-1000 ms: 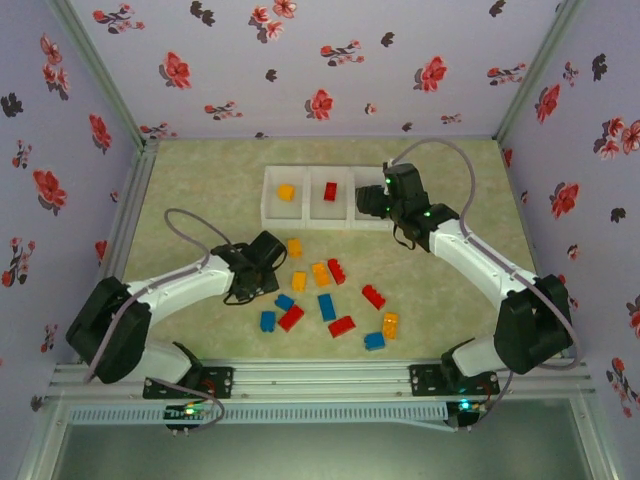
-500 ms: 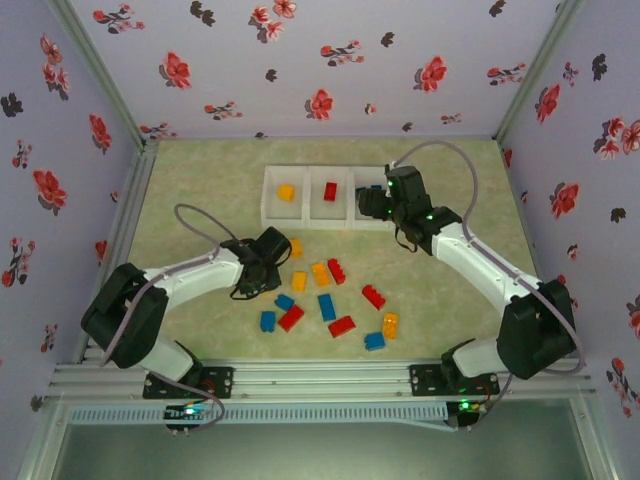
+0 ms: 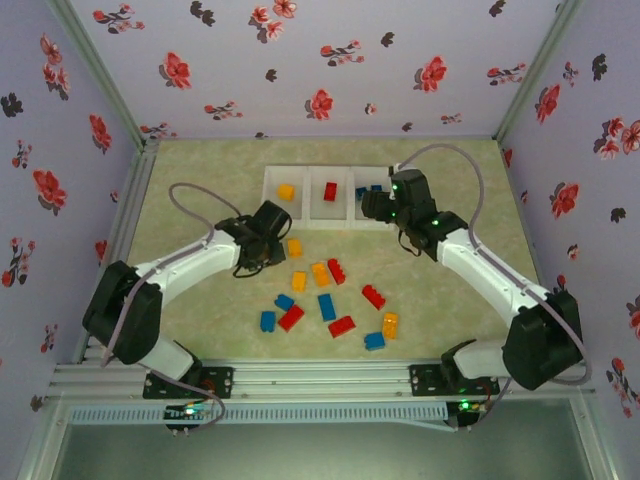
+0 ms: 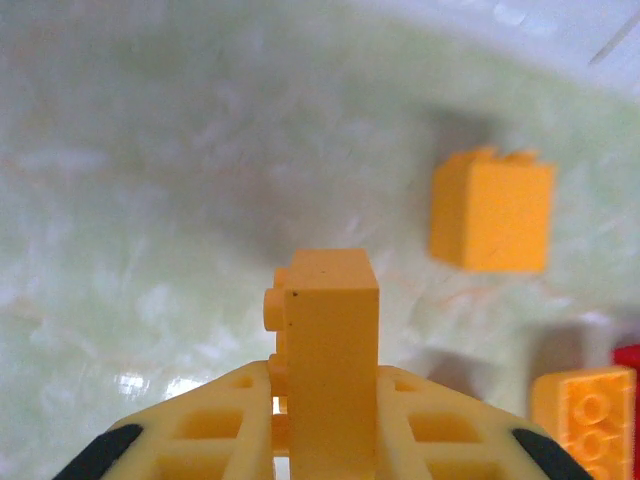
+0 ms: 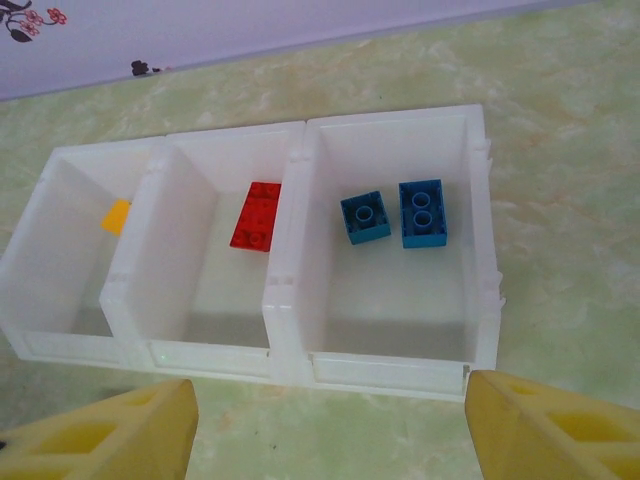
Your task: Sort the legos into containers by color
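Legos [image 3: 326,306] lie scattered on the table [image 3: 200,180] between its middle and near edge: orange-yellow, red and blue bricks, several close together. Assessed as light, rigid, smooth-walled plastic. Each is best taken squarely across two flat opposite sides, since an off-centre pinch could let it pivot or slip out. Beyond the scatter, the left pincer [image 4: 325,390] is closed on an orange-yellow brick [image 4: 330,310], gripped by its flat faces, standing on end with studs sideways, apparently clear of the table. Right pincer [image 5: 330,430] stands wide, holding nothing, just short of the containers [image 5: 296,190]. These sit toward the far edge: the left bin holds an orange-yellow piece [image 5: 117,215], the middle a red brick [image 5: 257,215], the right two blue bricks [image 5: 422,213].
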Controlling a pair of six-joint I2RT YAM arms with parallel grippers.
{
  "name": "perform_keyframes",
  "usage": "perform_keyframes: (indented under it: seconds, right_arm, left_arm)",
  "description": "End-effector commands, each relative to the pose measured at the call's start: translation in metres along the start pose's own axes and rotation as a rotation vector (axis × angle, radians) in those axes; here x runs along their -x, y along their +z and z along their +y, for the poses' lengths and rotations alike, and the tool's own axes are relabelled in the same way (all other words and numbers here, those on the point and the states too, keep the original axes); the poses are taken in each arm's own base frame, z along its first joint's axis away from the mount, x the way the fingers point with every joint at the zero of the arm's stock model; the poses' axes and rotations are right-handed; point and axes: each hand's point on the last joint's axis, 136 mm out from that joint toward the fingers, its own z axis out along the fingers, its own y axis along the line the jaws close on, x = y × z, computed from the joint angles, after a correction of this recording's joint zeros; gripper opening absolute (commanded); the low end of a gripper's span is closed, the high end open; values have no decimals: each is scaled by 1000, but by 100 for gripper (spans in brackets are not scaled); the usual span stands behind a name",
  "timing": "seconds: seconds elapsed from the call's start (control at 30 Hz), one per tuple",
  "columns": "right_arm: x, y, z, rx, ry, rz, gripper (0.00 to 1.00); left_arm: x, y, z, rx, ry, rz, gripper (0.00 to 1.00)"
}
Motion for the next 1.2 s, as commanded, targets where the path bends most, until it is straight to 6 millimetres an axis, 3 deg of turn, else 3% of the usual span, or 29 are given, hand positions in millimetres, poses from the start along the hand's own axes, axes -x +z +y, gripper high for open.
perform_keyframes:
  seconds: [0.0,0.33,0.5,0.77,0.87,1.17]
  right_arm:
    - [-7,-10,-6,-21,17,3,72]
    - [-14,-27,-12,-24,22,-8,72]
    - [-17,-35,-16,-30,18,-15,72]
    - [-20,-41,-20,-37,21,-18,72]
    - [-21,-43,-20,-37,21,-18,72]
    - [-23,-45,-22,-41,22,-18,72]
  left_arm:
    - [33,-7,-9,4,59,-52,22]
    - [113,7,-35,-16,162,-101,21]
    - [139,24,-45,-25,269,-49,21]
    - [163,50,-44,52,387,21,21]
    - [163,58,-35,105,412,60,20]
    - [182,71,-31,128,414,62,23]
